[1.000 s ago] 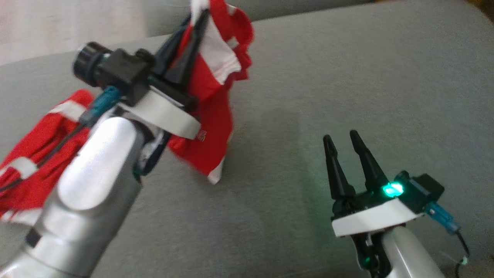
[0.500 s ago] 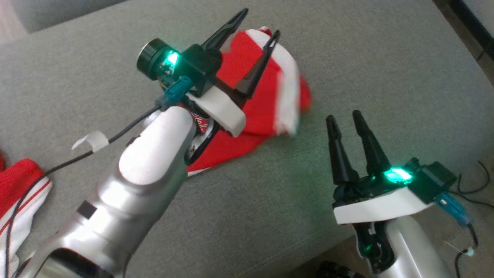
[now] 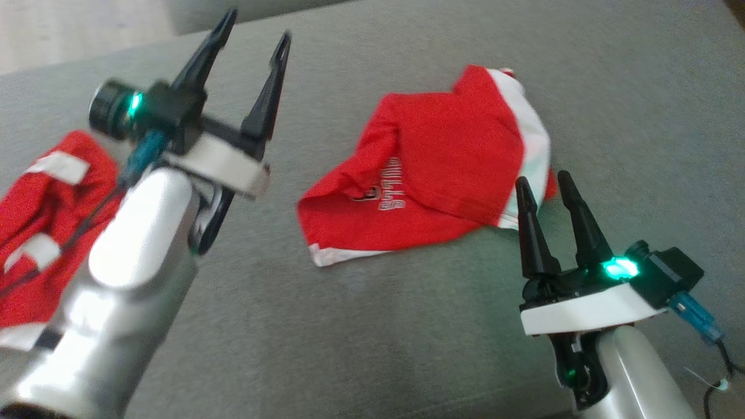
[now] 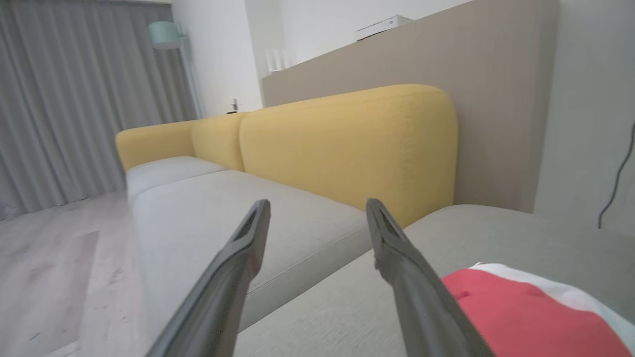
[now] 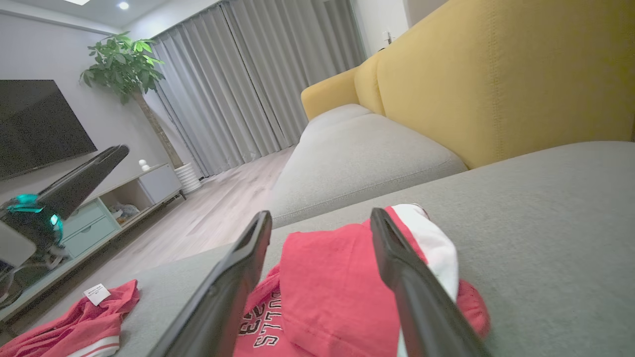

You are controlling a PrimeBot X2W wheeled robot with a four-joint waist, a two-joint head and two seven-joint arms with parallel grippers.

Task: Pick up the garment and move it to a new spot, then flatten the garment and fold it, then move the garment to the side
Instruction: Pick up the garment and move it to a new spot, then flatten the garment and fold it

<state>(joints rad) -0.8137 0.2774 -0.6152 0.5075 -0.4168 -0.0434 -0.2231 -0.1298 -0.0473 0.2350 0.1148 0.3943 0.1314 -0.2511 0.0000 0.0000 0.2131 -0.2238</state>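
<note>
The garment is a red jersey with white trim and lettering. It lies crumpled on the grey seat cushion, free of both grippers. My left gripper is open and raised off to the garment's left, with nothing between its fingers. In the left wrist view the left gripper points toward the yellow backrest, and the garment sits at the lower right. My right gripper is open, its fingertips just at the garment's near right edge. The right wrist view shows the garment lying beyond the right gripper's spread fingers.
A second red and white garment lies bunched at the cushion's left, partly behind my left forearm; it is also in the right wrist view. The yellow backrest borders the far side. Wooden floor lies past the cushion's edge.
My left gripper has opened and let go of the garment, which dropped onto the cushion. The left arm has pulled away to the left. The head camera has shifted too.
</note>
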